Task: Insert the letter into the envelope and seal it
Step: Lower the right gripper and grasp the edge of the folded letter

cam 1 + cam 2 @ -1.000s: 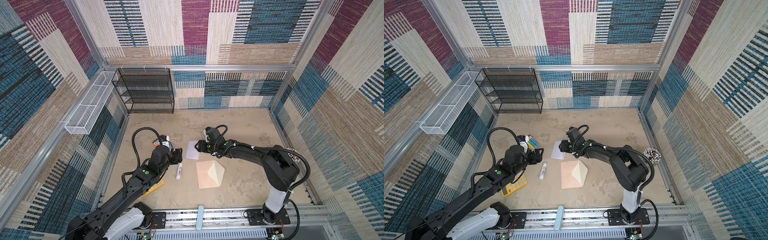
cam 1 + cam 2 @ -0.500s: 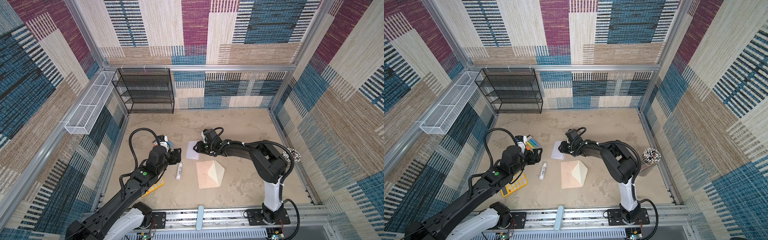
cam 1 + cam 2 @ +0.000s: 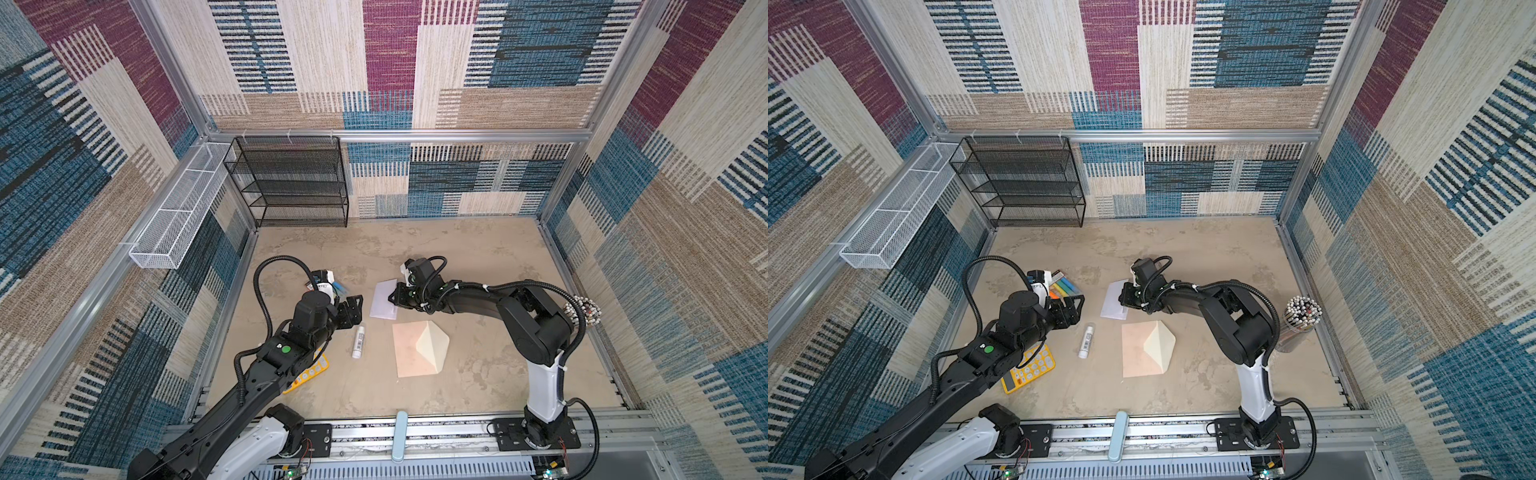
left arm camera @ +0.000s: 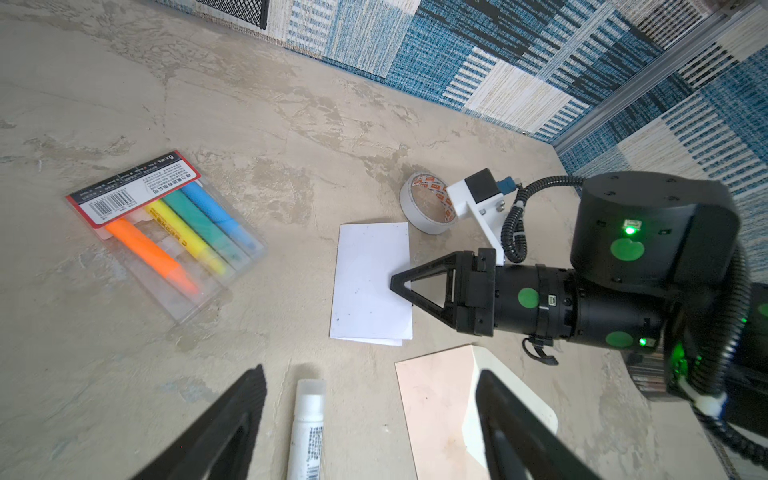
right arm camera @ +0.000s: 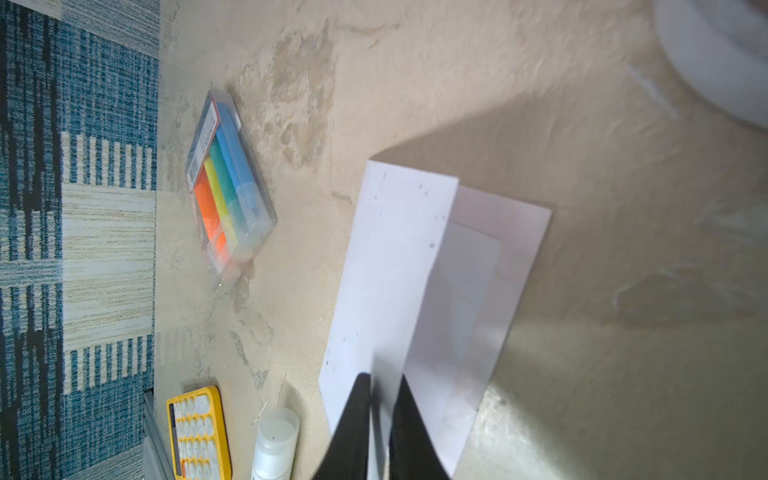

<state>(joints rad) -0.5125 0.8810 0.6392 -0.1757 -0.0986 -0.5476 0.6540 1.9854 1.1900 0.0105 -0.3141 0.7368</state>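
Jaws of the right gripper (image 5: 383, 384) are clenched on the letter (image 5: 395, 257). In the right wrist view they stand almost together, with a sliver of the folded sheet's upper leaf between them. That leaf rides a little above the lower one. In both top views the letter lies on the desk (image 3: 478, 257) just left of the frame's centre. The envelope (image 3: 415, 351) lies flat just below it, apart from it, with its cream flap (image 3: 434, 345) folded open toward the right of the frame.

Jaws of the left gripper (image 4: 374, 415) are released and spread wide. They hang above the glue stick (image 4: 307, 428) and the near corner of the envelope, touching neither as far as the left wrist view shows. A tape roll (image 4: 419, 208) sits just beyond the letter's far edge.

The step in hand looks like the pick-up of the letter, so nothing is in the envelope yet. I judge that the next move needs a gentle lift that brings both leaves up together. If only the top leaf is caught, the sheet may unfold and drag. The letter must then travel to the open mouth under the flap. The free left jaws will probably have to pin the envelope down or hold its mouth open, since thin paper on a smooth desk is likely to slide when pushed.
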